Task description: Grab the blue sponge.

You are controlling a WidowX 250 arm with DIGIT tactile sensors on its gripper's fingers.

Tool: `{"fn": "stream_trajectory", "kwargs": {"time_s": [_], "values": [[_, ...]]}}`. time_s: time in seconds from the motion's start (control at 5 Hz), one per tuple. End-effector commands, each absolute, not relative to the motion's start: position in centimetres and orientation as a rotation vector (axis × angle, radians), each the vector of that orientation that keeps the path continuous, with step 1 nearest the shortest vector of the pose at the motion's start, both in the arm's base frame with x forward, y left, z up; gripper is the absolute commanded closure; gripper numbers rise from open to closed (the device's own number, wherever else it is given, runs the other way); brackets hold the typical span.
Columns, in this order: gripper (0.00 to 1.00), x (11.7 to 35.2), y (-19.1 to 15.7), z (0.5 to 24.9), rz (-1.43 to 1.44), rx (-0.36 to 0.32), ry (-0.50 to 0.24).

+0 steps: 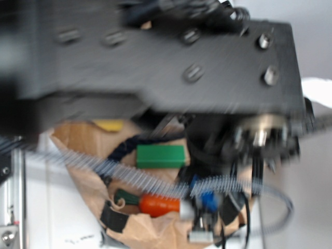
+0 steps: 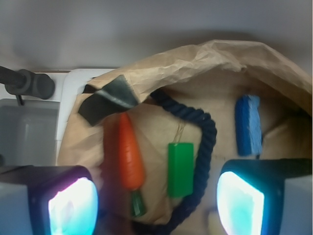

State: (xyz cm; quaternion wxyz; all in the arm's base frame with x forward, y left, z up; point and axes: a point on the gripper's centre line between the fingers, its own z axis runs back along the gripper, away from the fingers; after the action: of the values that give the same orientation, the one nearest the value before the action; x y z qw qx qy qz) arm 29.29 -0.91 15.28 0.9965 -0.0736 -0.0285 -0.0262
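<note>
The blue sponge [image 2: 248, 125] lies on the brown paper at the right of the wrist view, long side running away from me. It sits outside the loop of the dark navy rope [image 2: 205, 142]. My gripper [image 2: 156, 205] hangs above the paper, open, with nothing between its glowing pads [image 2: 72, 208]. The sponge is ahead of the right finger [image 2: 239, 203] and apart from it. In the exterior view the blurred black arm [image 1: 155, 57] fills the upper frame and I cannot make out the sponge.
Inside the rope loop lies a green block [image 2: 180, 169], with an orange toy carrot [image 2: 131, 154] to its left. The crumpled brown paper [image 2: 210, 63] rises as a wall behind. A yellow piece [image 1: 109, 125] shows beside the green block [image 1: 161, 156] and carrot [image 1: 158, 205].
</note>
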Motion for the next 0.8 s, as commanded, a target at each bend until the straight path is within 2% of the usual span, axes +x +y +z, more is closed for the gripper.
{"fn": "stream_trajectory", "kwargs": {"time_s": [0.0, 0.2, 0.4, 0.6], "values": [[0.00, 30.0, 1.4, 11.4, -0.031, -0.112, -0.125], [0.00, 30.6, 1.9, 9.3, -0.018, -0.075, -0.137], [0.00, 32.1, 2.7, 7.6, 0.031, -0.010, -0.194], [0.00, 33.3, 3.7, 7.1, 0.037, -0.009, -0.214]]}}
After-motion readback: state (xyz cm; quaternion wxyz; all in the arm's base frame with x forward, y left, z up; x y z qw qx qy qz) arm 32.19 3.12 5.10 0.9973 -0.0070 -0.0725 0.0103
